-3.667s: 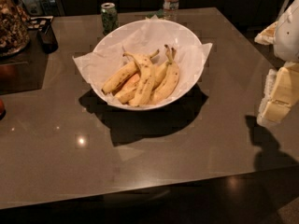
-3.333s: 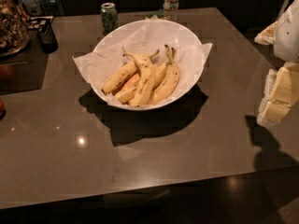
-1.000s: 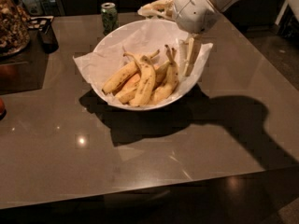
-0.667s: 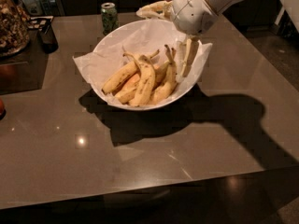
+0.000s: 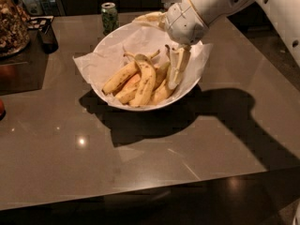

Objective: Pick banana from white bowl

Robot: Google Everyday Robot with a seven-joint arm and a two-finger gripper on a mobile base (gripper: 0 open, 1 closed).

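Yellow with light brown specks, the banana lies rightmost in the heap inside the white bowl, on crinkled paper. The gripper hangs right over it, hiding its upper part; it is spread wide open. Behind the bowl a green can stands on the grey table.

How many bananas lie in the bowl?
5 bananas in the white bowl: left, lower left, centre, right of centre, one rightmost by the gripper; more may be hidden.
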